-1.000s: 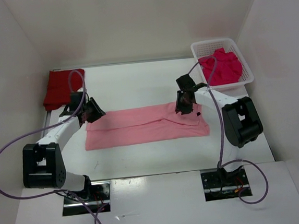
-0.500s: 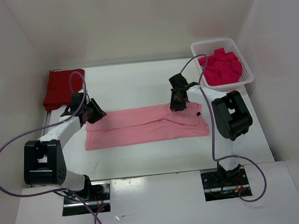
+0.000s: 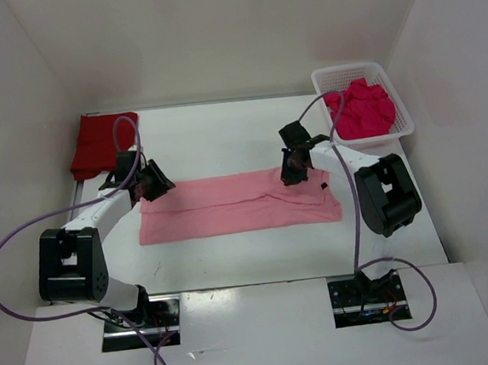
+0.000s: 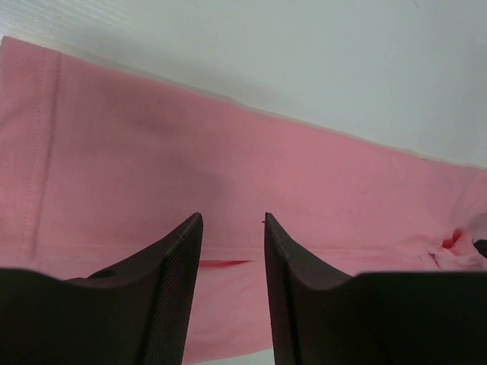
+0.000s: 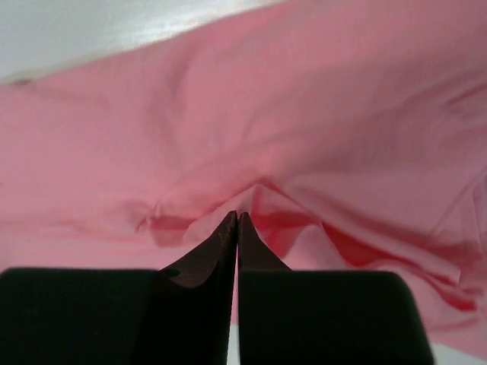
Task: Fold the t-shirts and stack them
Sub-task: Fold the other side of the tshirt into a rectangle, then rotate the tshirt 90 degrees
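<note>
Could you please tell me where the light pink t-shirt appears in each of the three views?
Top external: the light pink t-shirt lies across mid-table, between the left gripper and the right gripper.
Left wrist: it fills the middle and bottom, behind open fingers.
Right wrist: it fills nearly everything, puckered at the shut fingertips.
Shared landmark: the white table beyond its far edge.

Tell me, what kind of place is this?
Probably a robot test booth, not a home: plain white walls box in a white table, two robot arms are bolted at its near edge, and a pink t-shirt lies between them.
</note>
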Controlling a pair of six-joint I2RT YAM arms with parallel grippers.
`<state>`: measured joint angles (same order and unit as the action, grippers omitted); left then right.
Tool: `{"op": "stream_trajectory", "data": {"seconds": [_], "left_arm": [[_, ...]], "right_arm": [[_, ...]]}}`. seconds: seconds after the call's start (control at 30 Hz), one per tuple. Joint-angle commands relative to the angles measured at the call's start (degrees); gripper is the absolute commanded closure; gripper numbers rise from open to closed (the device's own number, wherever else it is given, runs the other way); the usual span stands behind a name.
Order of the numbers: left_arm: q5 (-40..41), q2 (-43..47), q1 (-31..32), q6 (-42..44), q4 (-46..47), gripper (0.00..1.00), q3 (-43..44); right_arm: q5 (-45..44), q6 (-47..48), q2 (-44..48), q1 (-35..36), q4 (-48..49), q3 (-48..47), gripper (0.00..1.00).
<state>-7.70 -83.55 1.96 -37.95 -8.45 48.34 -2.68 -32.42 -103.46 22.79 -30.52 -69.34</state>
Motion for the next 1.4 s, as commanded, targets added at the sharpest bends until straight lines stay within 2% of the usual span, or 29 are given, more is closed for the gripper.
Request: {"op": "stream_trajectory", "data": {"seconds": [0.0,0.1,0.17,0.3,0.4,0.47,0.57,0.67,0.7,0.8,1.07,1.17,1.23,1.3,1.37], "left_arm": [[-1.26,0.32,-0.02,-0.81,2.73,0.54,0.00],[-1.26,-0.21,-0.02,-0.81,2.73,0.53,0.53],[-1.26,-0.21,-0.02,-0.81,2.73,0.53,1.14],[-1.26,-0.21,-0.02,-1.33,3.26,0.53,2.28],[-1.26,-0.21,-0.02,-1.33,3.26,0.53,4.21],[-1.88,-0.21,-0.02,-1.33,3.26,0.53,5.09],[-3.19,-0.74,-0.02,-1.86,3.26,0.53,5.80],[-4.59,-2.05,-0.02,-3.00,4.40,0.53,5.80],[-4.60,-2.67,-0.02,-3.00,4.93,0.53,5.80],[-5.22,-3.29,-0.02,-3.00,4.93,0.53,5.80],[-5.47,-7.40,-0.02,-3.52,6.51,0.52,3.35],[-6.71,-10.66,-2.22,-4.23,7.04,0.52,3.34],[-7.32,-12.50,-3.62,-4.75,7.04,0.52,3.34],[-8.98,-14.09,-4.68,-5.37,6.52,0.52,3.34],[-9.52,-14.71,-6.34,-6.69,5.91,0.52,2.82]], "right_arm": [[4.85,-1.32,6.07,0.77,-3.84,3.14,0.98],[9.77,-2.90,8.00,2.00,-4.46,6.31,0.98],[11.81,-3.96,8.71,4.71,-4.46,8.07,0.94],[16.91,-6.86,11.26,9.90,-5.77,8.08,0.69],[17.53,-5.91,14.07,9.91,-8.49,4.58,0.68],[14.73,-4.32,14.69,7.55,-9.12,2.20,0.68],[10.86,-1.51,13.56,1.23,-9.82,0.27,0.76],[3.67,-0.45,10.05,0.07,-6.66,-0.27,0.86],[3.64,-0.45,6.81,-0.80,-6.13,-0.27,0.91],[4.79,-0.45,3.62,-0.12,-5.51,1.57,0.95],[8.47,-4.48,9.14,1.82,-3.58,15.80,0.95],[9.01,-4.49,11.60,1.82,-4.10,16.34,0.95],[8.48,-4.49,14.33,1.82,-5.32,14.16,0.90],[8.48,-3.97,15.12,0.16,-5.95,10.39,0.79],[8.48,-3.96,14.61,-1.51,-4.91,7.75,0.77]]}}
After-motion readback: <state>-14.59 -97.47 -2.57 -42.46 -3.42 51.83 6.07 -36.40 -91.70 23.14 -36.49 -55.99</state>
